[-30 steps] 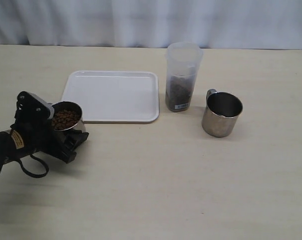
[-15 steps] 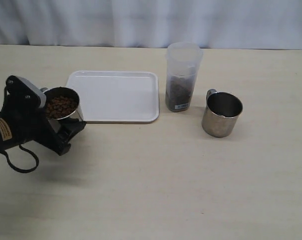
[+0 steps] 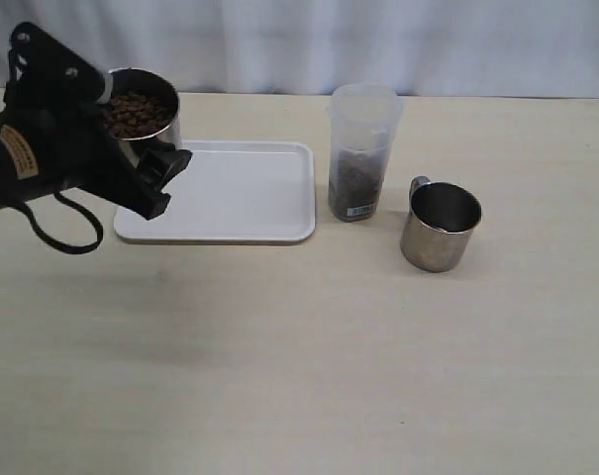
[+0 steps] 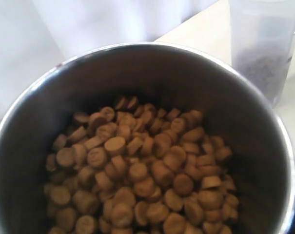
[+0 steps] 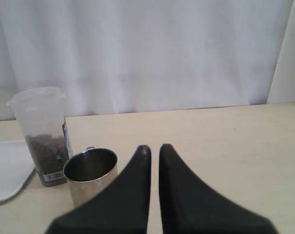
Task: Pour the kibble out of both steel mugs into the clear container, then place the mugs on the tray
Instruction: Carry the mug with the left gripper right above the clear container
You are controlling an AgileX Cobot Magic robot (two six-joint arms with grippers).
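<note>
Holds a mug (image 3: 168,126) of kibble (image 3: 133,114) upright in the left gripper (image 3: 144,137), clamped wide, over the tray (image 3: 235,193) at its left end, seemingly level against spills before the container (image 3: 363,148), with the right gripper (image 5: 154,151) pinched shut, empty, well short of the second mug (image 3: 440,230).

Soft, even light washes the pale table (image 3: 378,346), with only faint shadows at the foot of the clear container (image 3: 363,148). Close up, the kibble (image 4: 137,170) blurs, glare edges the steel mug (image 4: 186,73), and the container behind it looks hazy.
</note>
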